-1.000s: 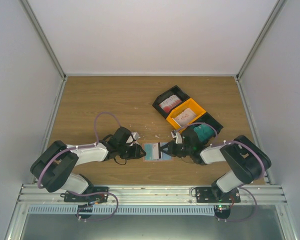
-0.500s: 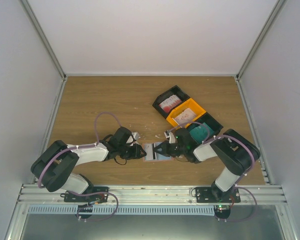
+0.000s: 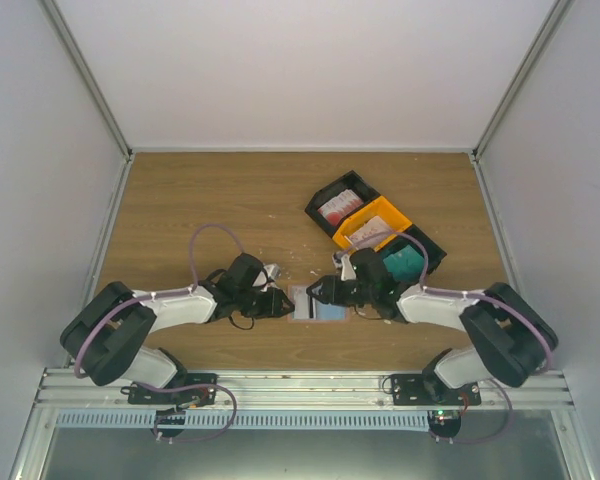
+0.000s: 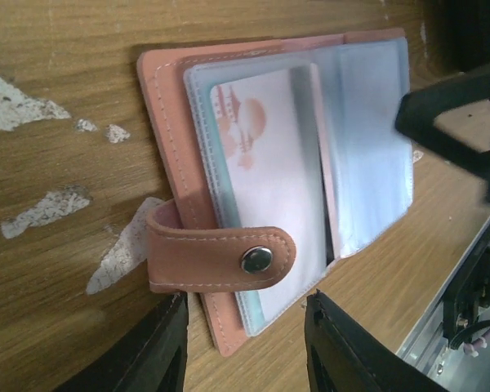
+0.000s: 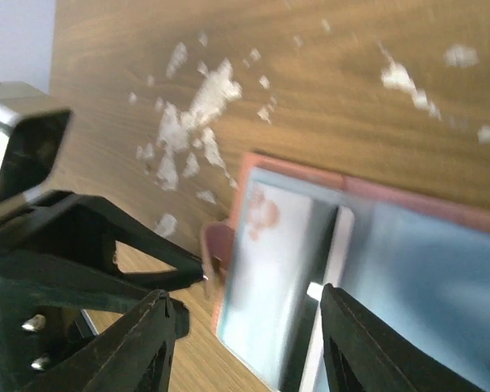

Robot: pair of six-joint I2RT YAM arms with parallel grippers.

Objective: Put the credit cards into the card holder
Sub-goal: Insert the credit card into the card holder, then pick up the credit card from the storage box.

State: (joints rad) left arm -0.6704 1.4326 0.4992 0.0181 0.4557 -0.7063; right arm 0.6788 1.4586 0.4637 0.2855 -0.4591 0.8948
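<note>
The card holder (image 4: 167, 122) lies open on the table, salmon outside and pale blue inside, between both arms (image 3: 320, 310). A whitish-pink credit card (image 4: 265, 188) with a red print sits in the sleeve of its strap-side page, also seen in the right wrist view (image 5: 278, 269). My left gripper (image 4: 245, 347) is open, and the holder's near corner and snap strap (image 4: 220, 259) lie between its fingers without touching them. My right gripper (image 5: 249, 335) hangs open just over that card, holding nothing. More credit cards fill the bins.
Three bins stand in a diagonal row behind the right arm: a black one with red-and-white cards (image 3: 342, 205), an orange one with whitish cards (image 3: 372, 232), and a black one with teal cards (image 3: 410, 262). White scraps (image 5: 192, 122) dot the wood beside the holder.
My right gripper was shut and has now opened over the holder, and its arm has risen a little. The left gripper has stayed put.
</note>
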